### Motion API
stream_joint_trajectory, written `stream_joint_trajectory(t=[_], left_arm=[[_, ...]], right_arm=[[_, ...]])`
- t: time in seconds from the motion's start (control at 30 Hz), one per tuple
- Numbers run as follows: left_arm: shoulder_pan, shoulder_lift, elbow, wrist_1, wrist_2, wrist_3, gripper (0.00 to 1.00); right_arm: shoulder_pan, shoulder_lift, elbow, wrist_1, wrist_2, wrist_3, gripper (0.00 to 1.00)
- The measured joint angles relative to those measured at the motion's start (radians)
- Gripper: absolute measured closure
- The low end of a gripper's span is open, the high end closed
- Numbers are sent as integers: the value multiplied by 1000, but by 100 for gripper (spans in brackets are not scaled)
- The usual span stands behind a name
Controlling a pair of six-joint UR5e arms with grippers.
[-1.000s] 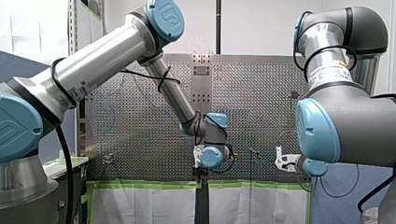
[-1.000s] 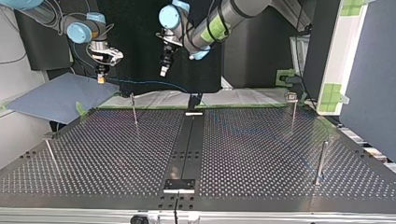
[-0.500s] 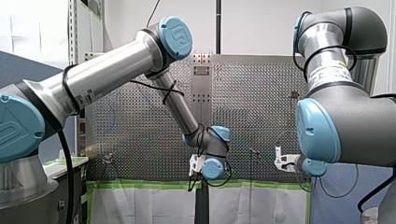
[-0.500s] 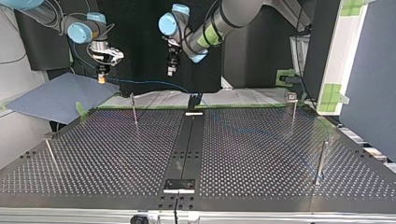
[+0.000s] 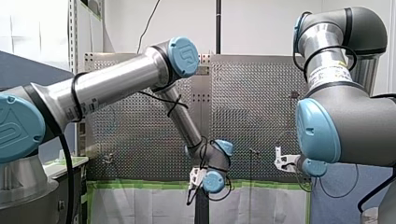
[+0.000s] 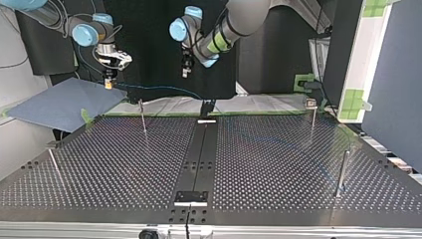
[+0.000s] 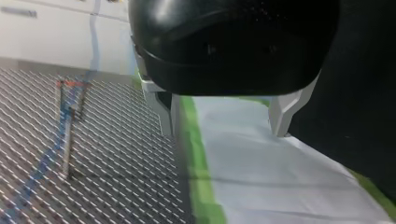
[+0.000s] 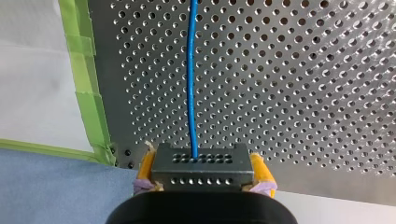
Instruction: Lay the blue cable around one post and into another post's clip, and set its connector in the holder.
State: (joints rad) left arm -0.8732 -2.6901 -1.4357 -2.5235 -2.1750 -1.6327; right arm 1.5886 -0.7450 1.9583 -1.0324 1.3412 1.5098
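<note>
My right pincer [image 6: 108,83] is shut tight on the connector [image 8: 201,173]. Its yellow pads [image 8: 261,170] press on the two sides of it. The connector is a small dark grey block with rows of tiny holes. The cable [image 8: 191,84] comes out of the middle of the block. It goes straight ahead, away from the pincer, over the surface [image 6: 278,164]. It is thin, smooth and blue. In the top view it hangs in the air from the pincer and dips down to the far edge of the surface.

My left pincer [image 7: 226,130] is open and holds nothing. It hangs over a white sheet [image 7: 266,177], just past the edge of the surface. To one side of it, more of the cable lies on the surface, close to a thin post [image 7: 69,140].

The surface is flat dark metal, full of small round holes. A black strip [image 6: 199,159] runs down its middle. Green tape [image 7: 198,163] lines its edge next to the white sheet. A blue sheet [image 6: 59,102] lies under my right pincer. Thin metal posts stand far apart on the surface, and a thicker one [image 6: 341,172] stands at the top view's right.
</note>
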Motion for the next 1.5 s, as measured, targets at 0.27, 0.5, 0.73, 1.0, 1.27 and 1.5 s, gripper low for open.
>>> stream_joint_trajectory(t=[0.27, 0.5, 0.73, 1.0, 1.27, 1.5], left_arm=[[3, -71, 19, -9, -4, -46, 0], [-7, -43, 20, -26, -3, -47, 0], [-18, 22, 20, -44, -6, -47, 0], [-26, 84, 20, -55, -8, -47, 0], [-23, 97, 20, -54, -3, -45, 0], [-7, 95, 20, -10, 37, -47, 0]], right_arm=[[0, 1, 0, 0, 0, 0, 100], [1, 2, 0, 1, 0, 0, 100], [2, 3, 0, 1, 0, 0, 100], [3, 5, 0, 1, -2, 0, 100], [4, 6, 0, 1, -7, 0, 100], [4, 6, 1, 2, -8, 0, 100]])
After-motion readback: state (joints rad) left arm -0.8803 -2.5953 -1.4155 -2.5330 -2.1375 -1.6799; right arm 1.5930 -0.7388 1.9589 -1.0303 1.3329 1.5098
